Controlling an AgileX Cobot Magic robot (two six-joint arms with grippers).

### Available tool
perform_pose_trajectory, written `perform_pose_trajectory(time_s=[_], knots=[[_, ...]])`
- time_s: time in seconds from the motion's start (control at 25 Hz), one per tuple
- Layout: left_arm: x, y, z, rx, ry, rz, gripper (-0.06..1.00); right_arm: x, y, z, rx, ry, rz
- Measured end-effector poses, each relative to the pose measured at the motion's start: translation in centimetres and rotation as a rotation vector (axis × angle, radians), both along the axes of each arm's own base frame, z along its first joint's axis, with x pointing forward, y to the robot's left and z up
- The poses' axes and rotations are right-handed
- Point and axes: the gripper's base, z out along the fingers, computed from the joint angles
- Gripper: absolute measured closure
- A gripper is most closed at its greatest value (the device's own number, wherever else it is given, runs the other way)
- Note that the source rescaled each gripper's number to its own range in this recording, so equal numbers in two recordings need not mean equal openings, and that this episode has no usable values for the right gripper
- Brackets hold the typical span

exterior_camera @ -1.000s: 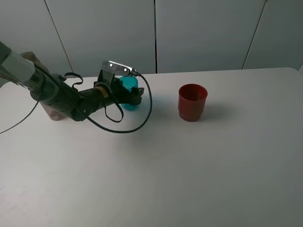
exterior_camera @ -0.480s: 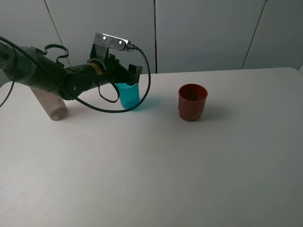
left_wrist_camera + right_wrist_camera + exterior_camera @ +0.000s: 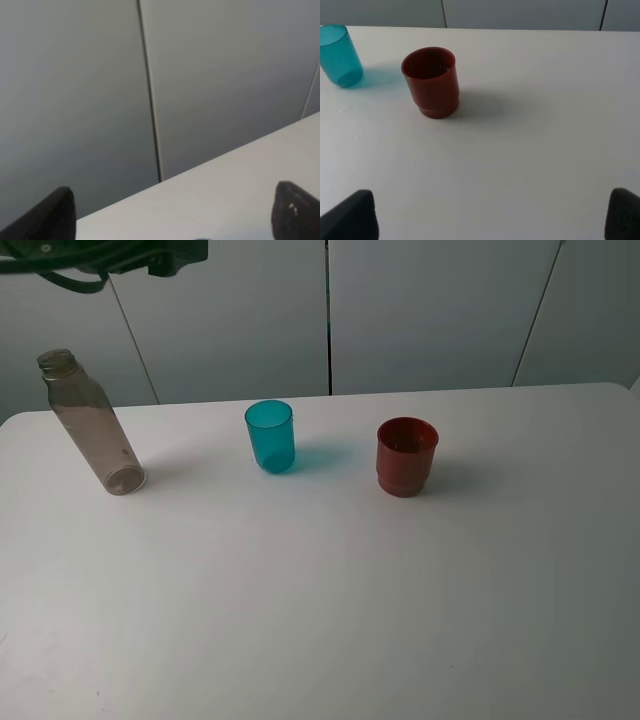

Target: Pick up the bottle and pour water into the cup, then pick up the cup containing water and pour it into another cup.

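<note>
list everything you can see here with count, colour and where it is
bottle: 1, transparent grey-brown, capless, standing at the left of the table
teal cup: 1, translucent teal-blue, upright, between the bottle and the red cup
red cup: 1, opaque red-brown, upright, right of the teal cup, apart from it
table: 1, white, under all three
wall panels: grey, behind the table
left gripper: 1, black, open, empty, raised facing the wall
right gripper: 1, black, open, empty, over bare table

Matte black arm housing [image 3: 150,254], looped black cable [image 3: 70,280] — blunt, rounded black jaws
</note>
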Motion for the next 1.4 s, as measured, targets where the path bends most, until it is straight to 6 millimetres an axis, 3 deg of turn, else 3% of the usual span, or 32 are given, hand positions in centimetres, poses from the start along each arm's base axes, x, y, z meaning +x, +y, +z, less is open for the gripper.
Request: perform_pose_trajectory(time_s=[0.16, 0.28, 0.4, 0.48, 0.8, 0.92, 1.2, 1.4], knots=[[-3.5, 6.1, 3.2, 0.069, 0.059, 0.162, -0.05, 0.0, 0.0, 0.0, 0.0, 0.0, 0.0], [-7.3, 10.2, 4.8, 0.103, 0.141, 0.337, -0.05, 0.0, 0.0, 0.0, 0.0, 0.0, 0.0], [-11.9, 12.5, 6.2, 0.1, 0.153, 0.462, -0.05, 0.0, 0.0, 0.0, 0.0, 0.0, 0.0], [-15.2, 13.1, 6.5, 0.087, 0.141, 0.503, -0.05, 0.0, 0.0, 0.0, 0.0, 0.0, 0.0], [-26.2, 13.2, 2.1, 0.052, 0.21, 0.545, -0.05, 0.0, 0.0, 0.0, 0.0, 0.0, 0.0], [-29.9, 13.1, 1.7, 0.011, 0.133, 0.532, -0.05, 0.0, 0.0, 0.0, 0.0, 0.0, 0.0], [-34.5, 13.4, -0.6, -0.02, 0.031, 0.525, -0.05, 0.0, 0.0, 0.0, 0.0, 0.0, 0.0], [-33.9, 13.4, -2.5, 0.004, 0.085, 0.529, -0.05, 0.0, 0.0, 0.0, 0.0, 0.0, 0.0]])
